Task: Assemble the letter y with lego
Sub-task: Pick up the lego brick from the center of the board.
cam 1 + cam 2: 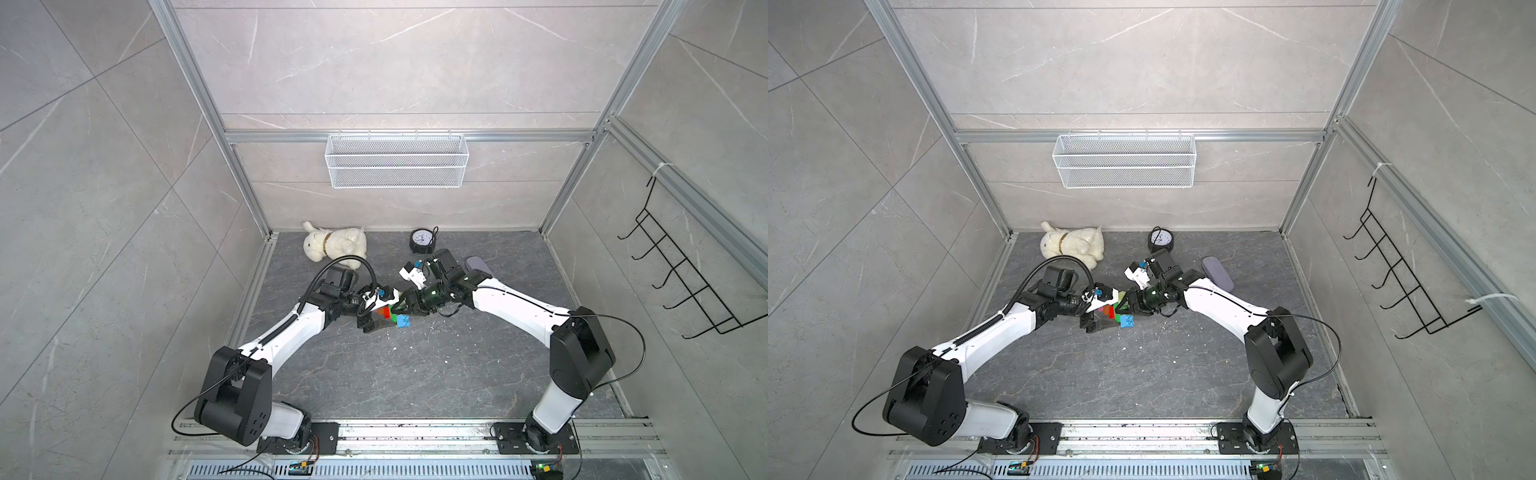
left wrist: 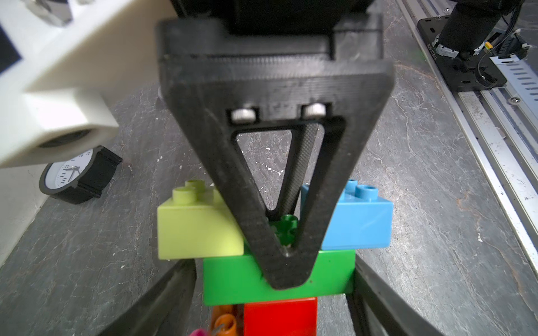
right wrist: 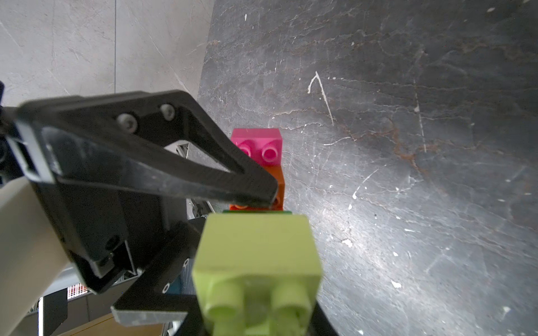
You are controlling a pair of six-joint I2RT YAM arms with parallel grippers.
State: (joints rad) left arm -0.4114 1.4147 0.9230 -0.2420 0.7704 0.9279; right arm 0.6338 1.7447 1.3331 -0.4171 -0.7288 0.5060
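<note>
The letter y [image 1: 390, 316] hangs low over the middle of the dark floor, between both arms. Its green crossbar [image 2: 233, 279] carries a yellow-green brick [image 2: 198, 227] and a blue brick [image 2: 358, 221], with the red brick [image 2: 279, 317] below. In the right wrist view the pink brick [image 3: 257, 145] and the orange brick [image 3: 279, 186] form the far stem. My right gripper [image 1: 397, 307] is shut on the crossbar between the two arm tips. My left gripper [image 2: 273, 264] straddles the crossbar's ends, one finger [image 2: 369, 291] touching, the other a little apart, so it is open.
A black clock [image 1: 422, 241] and a white plush dog [image 1: 332, 245] lie by the back wall. A grey case [image 1: 478, 266] lies behind the right arm. A white wire basket [image 1: 397, 160] hangs on the back wall and a black hook rack [image 1: 681, 274] on the right wall.
</note>
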